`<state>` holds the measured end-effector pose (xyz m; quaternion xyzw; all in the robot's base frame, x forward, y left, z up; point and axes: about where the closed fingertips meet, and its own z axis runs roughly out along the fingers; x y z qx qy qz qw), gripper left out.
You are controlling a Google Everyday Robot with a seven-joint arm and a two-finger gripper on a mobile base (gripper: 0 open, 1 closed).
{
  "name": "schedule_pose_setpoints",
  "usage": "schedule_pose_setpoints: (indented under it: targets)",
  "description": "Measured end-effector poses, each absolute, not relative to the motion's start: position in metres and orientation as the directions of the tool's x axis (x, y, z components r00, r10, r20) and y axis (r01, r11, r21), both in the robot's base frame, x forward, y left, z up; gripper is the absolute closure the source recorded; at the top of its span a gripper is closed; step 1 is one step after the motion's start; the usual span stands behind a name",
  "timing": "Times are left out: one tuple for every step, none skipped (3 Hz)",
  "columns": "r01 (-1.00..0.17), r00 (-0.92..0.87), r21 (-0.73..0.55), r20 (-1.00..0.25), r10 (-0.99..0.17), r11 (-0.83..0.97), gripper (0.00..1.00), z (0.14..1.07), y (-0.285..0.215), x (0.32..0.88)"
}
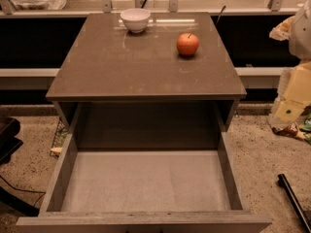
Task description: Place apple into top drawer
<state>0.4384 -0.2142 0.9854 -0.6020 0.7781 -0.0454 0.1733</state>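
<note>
The apple [187, 44], small, round and red-orange with a short dark stem, sits on the brown cabinet top [141, 67], right of centre toward the back. The top drawer [146, 183] is pulled fully out toward me, and its flat pale grey floor is bare. My arm, white and pale yellow, stands at the right edge of the view. My gripper [286, 30] is there, lower in the view than the apple, well to its right and off the cabinet. It holds nothing that I can see.
A white bowl [135, 19] stands at the back of the cabinet top, left of the apple. A ledge with metal posts runs behind. A dark rod [294, 203] lies on the speckled floor at lower right, and dark equipment [7, 140] at left.
</note>
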Motion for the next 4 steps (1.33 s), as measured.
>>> schedule_pose_setpoints:
  targets:
    - [-0.921, -0.215, -0.280, -0.215, -0.953, 0.271, 0.00, 0.985, -0.214, 0.438]
    - [-0.900, -0.202, -0.333, -0.249, -0.947, 0.280, 0.00, 0.993, -0.220, 0.456]
    - [-0.847, -0.218, -0.401, -0.336, -0.916, 0.348, 0.00, 1.006, -0.235, 0.494]
    - [-0.770, -0.233, -0.452, -0.458, -0.858, 0.450, 0.00, 1.015, -0.251, 0.539]
